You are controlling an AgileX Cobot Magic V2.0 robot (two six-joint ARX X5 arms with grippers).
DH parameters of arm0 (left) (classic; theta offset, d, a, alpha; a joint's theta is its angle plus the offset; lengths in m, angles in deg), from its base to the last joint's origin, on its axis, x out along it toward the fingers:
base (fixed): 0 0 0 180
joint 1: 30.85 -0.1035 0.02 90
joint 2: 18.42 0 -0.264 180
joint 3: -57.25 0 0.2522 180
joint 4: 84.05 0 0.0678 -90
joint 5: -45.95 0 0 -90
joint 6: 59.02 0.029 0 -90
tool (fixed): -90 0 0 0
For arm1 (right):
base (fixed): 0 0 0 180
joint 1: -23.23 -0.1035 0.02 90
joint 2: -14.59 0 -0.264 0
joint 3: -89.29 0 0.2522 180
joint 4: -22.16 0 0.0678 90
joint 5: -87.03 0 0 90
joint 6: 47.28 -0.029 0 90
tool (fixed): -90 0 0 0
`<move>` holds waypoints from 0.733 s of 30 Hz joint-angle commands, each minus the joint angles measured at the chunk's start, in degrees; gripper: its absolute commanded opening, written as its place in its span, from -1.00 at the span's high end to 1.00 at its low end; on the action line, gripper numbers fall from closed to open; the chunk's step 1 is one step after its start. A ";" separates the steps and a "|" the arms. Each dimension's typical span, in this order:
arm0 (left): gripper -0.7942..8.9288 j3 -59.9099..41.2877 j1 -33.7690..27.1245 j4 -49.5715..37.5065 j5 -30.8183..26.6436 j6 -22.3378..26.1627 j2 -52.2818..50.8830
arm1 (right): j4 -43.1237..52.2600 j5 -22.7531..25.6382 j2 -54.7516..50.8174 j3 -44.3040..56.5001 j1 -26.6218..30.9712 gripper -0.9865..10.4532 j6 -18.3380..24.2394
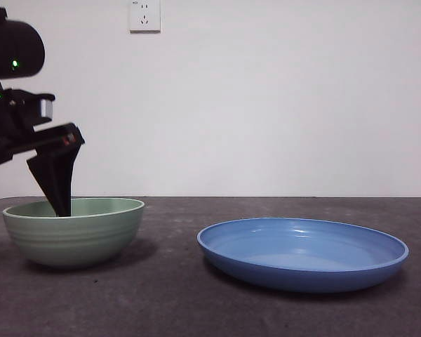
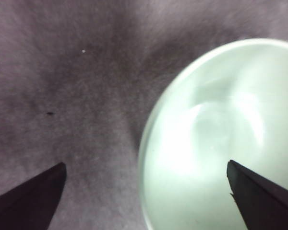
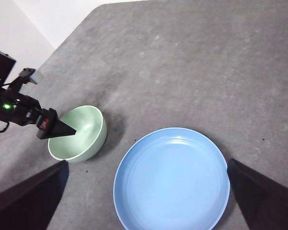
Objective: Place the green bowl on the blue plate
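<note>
The green bowl (image 1: pixel 74 233) stands upright on the table at the left. My left gripper (image 1: pixel 28 214) is open and straddles its rim. One jaw reaches down inside the bowl, the other is outside it. In the left wrist view the bowl (image 2: pixel 221 134) has its rim between the two spread jaws of the left gripper (image 2: pixel 146 191). The blue plate (image 1: pixel 302 253) lies empty at the right, apart from the bowl. My right gripper (image 3: pixel 146 191) is open and empty, high above the plate (image 3: pixel 172 178). The right wrist view also shows the bowl (image 3: pixel 81 132) and the left gripper (image 3: pixel 62 129).
The dark grey table (image 1: pixel 196 309) runs back to a white wall with a socket (image 1: pixel 144 15). A strip of bare table lies between bowl and plate.
</note>
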 commanded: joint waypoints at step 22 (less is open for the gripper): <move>0.82 1.84 0.17 -2.93 -0.26 0.24 3.65 | 0.39 -0.17 0.22 -1.11 -0.24 -0.22 0.59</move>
